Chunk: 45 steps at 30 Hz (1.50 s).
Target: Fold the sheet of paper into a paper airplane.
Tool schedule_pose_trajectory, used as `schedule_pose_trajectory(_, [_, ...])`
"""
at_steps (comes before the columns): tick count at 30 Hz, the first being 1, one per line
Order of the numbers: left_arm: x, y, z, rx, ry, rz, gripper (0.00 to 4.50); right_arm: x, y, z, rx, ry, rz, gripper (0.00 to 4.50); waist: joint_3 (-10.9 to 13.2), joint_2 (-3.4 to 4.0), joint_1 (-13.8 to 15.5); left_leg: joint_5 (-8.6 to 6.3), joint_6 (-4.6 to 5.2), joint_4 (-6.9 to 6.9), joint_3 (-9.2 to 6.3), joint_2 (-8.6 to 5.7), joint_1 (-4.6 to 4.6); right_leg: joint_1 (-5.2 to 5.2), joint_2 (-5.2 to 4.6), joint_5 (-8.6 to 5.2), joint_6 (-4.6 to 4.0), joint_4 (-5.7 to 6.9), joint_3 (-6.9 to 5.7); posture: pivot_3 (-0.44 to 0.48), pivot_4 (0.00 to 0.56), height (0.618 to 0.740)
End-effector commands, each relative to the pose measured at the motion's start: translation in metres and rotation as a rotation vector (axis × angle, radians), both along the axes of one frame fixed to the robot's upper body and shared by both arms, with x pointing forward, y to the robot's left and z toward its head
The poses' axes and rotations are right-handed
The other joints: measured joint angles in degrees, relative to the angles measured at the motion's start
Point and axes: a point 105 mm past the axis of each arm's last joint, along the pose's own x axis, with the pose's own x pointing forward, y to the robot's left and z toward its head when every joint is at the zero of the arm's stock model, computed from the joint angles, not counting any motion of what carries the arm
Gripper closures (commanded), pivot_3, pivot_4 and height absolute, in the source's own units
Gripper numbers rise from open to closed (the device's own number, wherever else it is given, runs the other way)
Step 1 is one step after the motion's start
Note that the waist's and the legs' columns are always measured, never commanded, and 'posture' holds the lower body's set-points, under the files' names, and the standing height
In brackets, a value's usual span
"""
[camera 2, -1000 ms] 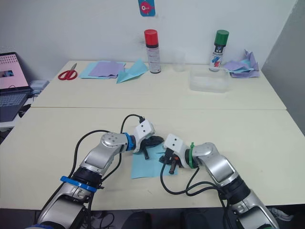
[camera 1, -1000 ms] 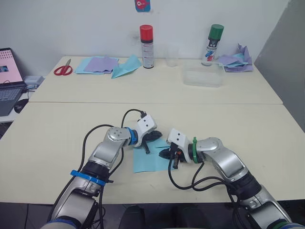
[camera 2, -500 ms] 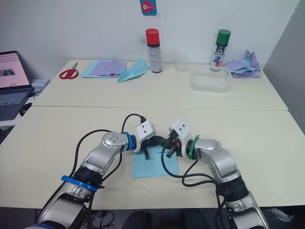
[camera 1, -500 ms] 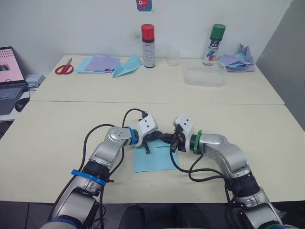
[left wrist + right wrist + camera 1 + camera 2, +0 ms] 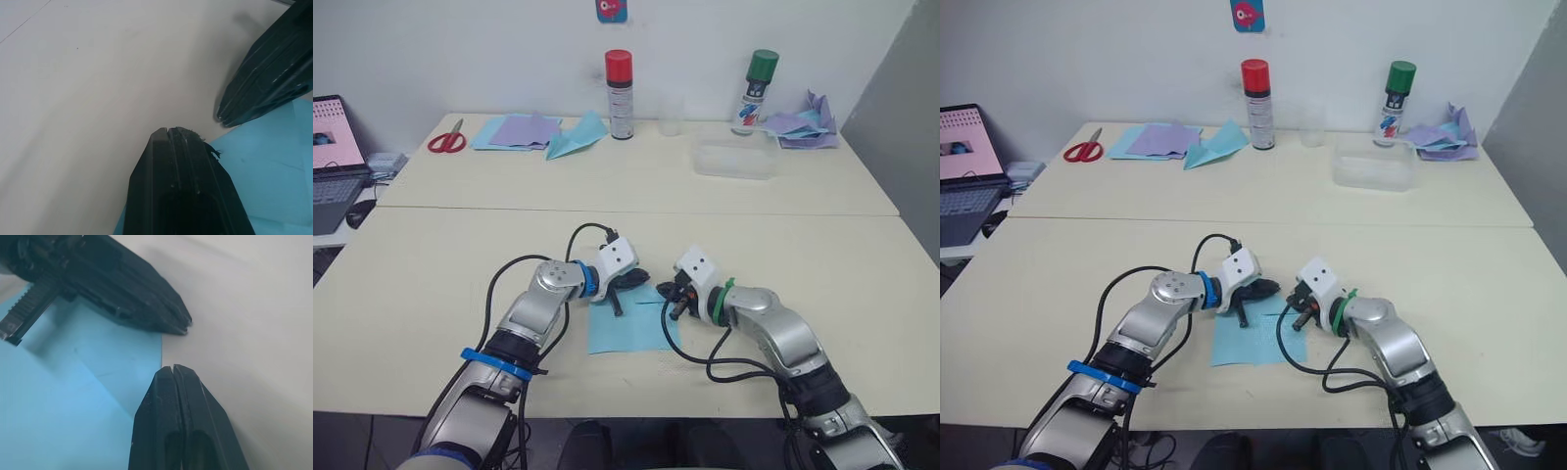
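The sheet of paper (image 5: 628, 326) is a sky-blue rectangle lying flat near the front of the table, with a faint crease (image 5: 93, 374) across it. My left gripper (image 5: 642, 280) is shut, its tips resting at the sheet's far edge (image 5: 230, 147). My right gripper (image 5: 668, 292) is also shut and points at that same far edge, a little to the right of the left one. In the right wrist view its closed fingertips (image 5: 173, 369) sit at the paper's border, with the left gripper (image 5: 122, 293) just beyond. Neither gripper holds the paper.
On the far table stand a red-capped spray can (image 5: 619, 82), a green-capped can (image 5: 757, 80), a clear cup (image 5: 669, 115) and a clear plastic box (image 5: 734, 158). Lilac sheets (image 5: 523, 129), a teal paper dart (image 5: 576, 137), scissors (image 5: 444, 143), crumpled papers (image 5: 803, 122) and a laptop (image 5: 328, 152) lie around.
My right gripper moved from the sheet's right side up to its far edge beside the left gripper, then drew back slightly to the right. The left gripper and the sheet stayed put.
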Motion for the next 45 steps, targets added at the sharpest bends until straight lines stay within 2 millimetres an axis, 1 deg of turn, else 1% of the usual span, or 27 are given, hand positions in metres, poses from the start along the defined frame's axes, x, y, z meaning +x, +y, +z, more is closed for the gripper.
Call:
schedule_pose_trajectory(1, [-0.013, 0.008, -0.037, 0.092, 0.111, 0.009, 4.50, -0.003, -0.003, -0.007, 0.000, 0.017, -0.022, 4.47, -0.01, -0.01, 0.00, 0.00, 0.00, 0.00, -0.01, 0.00, 0.01, 0.00, 0.00, 0.00, 0.00, 0.00, -0.01, 0.000, 0.150, 0.740])
schedule_pose_trajectory(5, [-0.013, 0.007, -0.037, 0.092, 0.110, 0.007, 4.50, 0.011, -0.001, 0.020, 0.107, -0.083, -0.073, 4.47, 0.01, 0.00, 0.00, 0.00, 0.00, 0.01, -0.02, 0.01, 0.01, 0.00, 0.00, 0.00, 0.00, 0.02, -0.02, 0.000, 0.150, 0.740])
schedule_pose_trajectory(7, [-0.013, 0.007, -0.037, 0.091, 0.109, 0.007, 4.50, 0.013, 0.003, 0.028, 0.148, -0.095, -0.074, 4.47, 0.01, 0.00, 0.00, 0.00, 0.00, 0.01, -0.01, 0.01, 0.00, -0.01, 0.00, 0.00, 0.00, 0.02, -0.02, 0.000, 0.150, 0.740])
schedule_pose_trajectory(8, [-0.012, 0.007, -0.037, 0.091, 0.109, 0.007, 4.50, 0.012, 0.007, 0.028, 0.156, -0.087, -0.062, 4.47, 0.02, 0.01, -0.01, 0.00, 0.00, 0.01, -0.01, 0.01, -0.01, -0.01, 0.00, 0.00, 0.00, 0.02, -0.02, 0.000, 0.150, 0.740])
schedule_pose_trajectory(9, [-0.012, 0.007, -0.037, 0.091, 0.108, 0.007, 4.50, 0.010, 0.010, 0.027, 0.156, -0.076, -0.051, 4.47, 0.02, 0.01, -0.01, 0.00, 0.00, 0.01, -0.01, 0.01, -0.01, -0.02, 0.00, 0.00, 0.00, 0.01, -0.01, 0.000, 0.150, 0.740])
schedule_pose_trajectory(11, [-0.012, 0.007, -0.037, 0.091, 0.109, 0.007, 4.50, 0.006, 0.014, 0.018, 0.129, -0.043, -0.035, 4.47, 0.02, 0.01, 0.00, 0.00, 0.00, 0.01, -0.01, 0.00, -0.02, -0.02, 0.00, 0.00, 0.00, 0.00, -0.01, 0.000, 0.150, 0.740])
schedule_pose_trajectory(15, [-0.012, 0.006, -0.037, 0.091, 0.110, 0.005, 4.50, 0.003, 0.017, -0.001, 0.079, -0.008, -0.036, 4.47, 0.02, 0.01, 0.00, 0.00, 0.00, 0.01, -0.01, 0.00, -0.02, -0.02, 0.00, 0.00, 0.00, 0.00, -0.02, 0.000, 0.150, 0.740])
schedule_pose_trajectory(18, [-0.012, 0.007, -0.038, 0.094, 0.110, 0.007, 4.50, 0.003, 0.010, -0.012, 0.029, 0.013, -0.059, 4.47, 0.00, -0.01, -0.01, 0.00, 0.00, 0.01, -0.01, 0.01, 0.00, -0.01, 0.00, 0.00, 0.00, 0.01, -0.01, 0.000, 0.150, 0.740])
schedule_pose_trajectory(22, [-0.013, 0.009, -0.038, 0.097, 0.112, 0.009, 4.50, 0.000, -0.002, -0.020, -0.009, 0.038, -0.082, 4.47, -0.01, -0.01, 0.01, 0.00, 0.00, 0.01, -0.02, 0.01, 0.02, 0.01, 0.00, 0.00, 0.00, 0.02, -0.02, 0.000, 0.150, 0.740])
schedule_pose_trajectory(27, [-0.014, 0.009, -0.039, 0.098, 0.114, 0.009, 4.50, -0.014, -0.015, -0.033, -0.013, 0.116, -0.124, 4.47, -0.09, -0.02, 0.03, 0.00, 0.01, 0.00, 0.00, 0.00, 0.01, 0.02, -0.02, 0.00, 0.00, -0.04, 0.00, 0.000, 0.150, 0.740])
schedule_pose_trajectory(30, [-0.014, 0.009, -0.039, 0.096, 0.115, 0.008, 4.50, -0.024, -0.019, -0.033, -0.012, 0.125, -0.107, 4.47, -0.13, -0.03, 0.07, -0.01, 0.01, -0.01, -0.02, 0.00, 0.00, 0.03, -0.03, 0.00, 0.00, -0.07, -0.02, 0.000, 0.150, 0.740])
schedule_pose_trajectory(34, [-0.014, 0.010, -0.040, 0.098, 0.117, 0.007, 4.50, -0.032, -0.025, -0.029, -0.031, 0.107, -0.078, 4.47, -0.18, -0.04, 0.06, -0.02, 0.02, -0.02, -0.01, 0.00, 0.00, 0.04, -0.03, -0.01, 0.01, -0.14, -0.02, 0.000, 0.150, 0.740])
schedule_pose_trajectory(36, [-0.014, 0.010, -0.040, 0.099, 0.118, 0.006, 4.50, -0.030, -0.028, -0.019, -0.016, 0.057, -0.069, 4.47, -0.18, -0.05, 0.06, -0.02, 0.02, -0.02, -0.01, 0.00, 0.01, 0.04, -0.03, -0.01, 0.01, -0.13, -0.01, 0.000, 0.150, 0.740])
schedule_pose_trajectory(37, [-0.014, 0.011, -0.040, 0.099, 0.118, 0.007, 4.50, -0.027, -0.027, -0.012, 0.013, 0.030, -0.069, 4.47, -0.18, -0.05, 0.06, -0.02, 0.02, -0.02, -0.01, 0.00, 0.01, 0.04, -0.03, -0.01, 0.01, -0.13, -0.02, 0.000, 0.150, 0.740])
schedule_pose_trajectory(39, [-0.014, 0.012, -0.040, 0.099, 0.118, 0.007, 4.50, -0.019, -0.019, 0.013, 0.126, -0.089, -0.060, 4.47, -0.15, -0.06, 0.05, -0.02, 0.02, -0.03, -0.01, 0.00, 0.00, 0.03, -0.03, -0.01, 0.01, -0.13, -0.03, 0.000, 0.150, 0.740])
schedule_pose_trajectory(41, [-0.014, 0.011, -0.040, 0.099, 0.118, 0.006, 4.50, -0.014, -0.014, 0.025, 0.195, -0.143, -0.062, 4.47, -0.11, -0.04, 0.04, -0.02, 0.02, -0.03, -0.02, 0.00, -0.01, 0.02, -0.02, -0.01, 0.01, -0.13, -0.03, 0.000, 0.150, 0.740])
schedule_pose_trajectory(43, [-0.014, 0.011, -0.039, 0.098, 0.118, 0.006, 4.50, -0.013, -0.009, 0.027, 0.210, -0.157, -0.054, 4.47, -0.10, -0.03, 0.02, -0.02, 0.02, -0.03, -0.02, 0.00, -0.01, 0.02, -0.02, -0.01, 0.01, -0.11, -0.03, 0.000, 0.150, 0.740])
schedule_pose_trajectory(45, [-0.014, 0.011, -0.039, 0.098, 0.117, 0.005, 4.50, -0.010, -0.001, 0.022, 0.188, -0.146, -0.043, 4.47, -0.10, -0.03, 0.01, -0.02, 0.02, -0.02, -0.01, 0.00, -0.01, 0.02, -0.02, 0.00, 0.01, -0.11, -0.03, 0.000, 0.150, 0.740])
